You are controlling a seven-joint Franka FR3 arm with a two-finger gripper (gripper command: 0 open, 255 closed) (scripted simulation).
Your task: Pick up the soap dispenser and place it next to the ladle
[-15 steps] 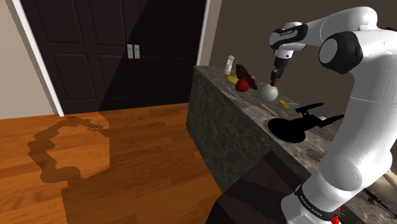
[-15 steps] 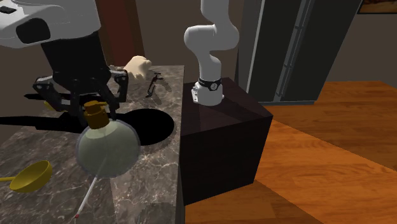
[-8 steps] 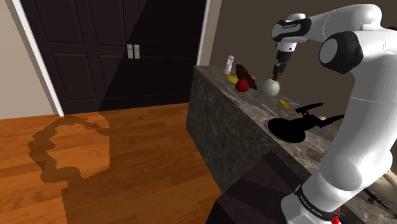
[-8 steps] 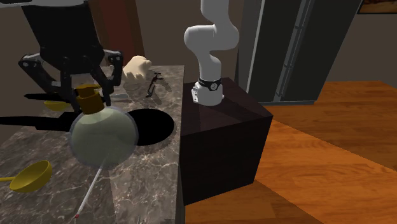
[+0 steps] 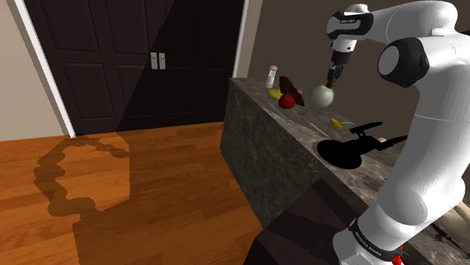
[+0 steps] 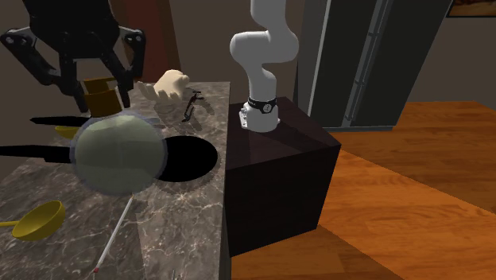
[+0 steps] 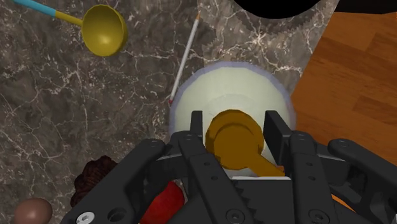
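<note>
The soap dispenser (image 5: 322, 95) is a round pale green globe with a brown pump top. It hangs in the air above the dark marble counter (image 5: 280, 143). My black gripper (image 5: 331, 81) is shut on its pump neck from above. In the wrist view the fingers (image 7: 195, 130) clasp the brown pump (image 7: 234, 135) on both sides, with the globe (image 7: 229, 89) beneath. The second exterior view has the dispenser (image 6: 119, 153) large under the gripper (image 6: 99, 94). The ladle (image 7: 105, 30), yellow-bowled with a blue handle, lies on the counter nearer my base than the dispenser and shows as ladle (image 5: 337, 121) and ladle (image 6: 36, 220).
A black pan (image 5: 348, 148) sits on the counter between the dispenser and the stand. A thin white stick (image 7: 184, 57) lies beside the ladle. A red object (image 5: 287, 99) and a small bottle (image 5: 272, 75) stand at the counter's far end. The counter edge drops to wooden floor (image 5: 151, 196).
The gripper has risen with the soap dispenser clasped in it, carrying it higher above the counter. The ladle and pan have not moved.
</note>
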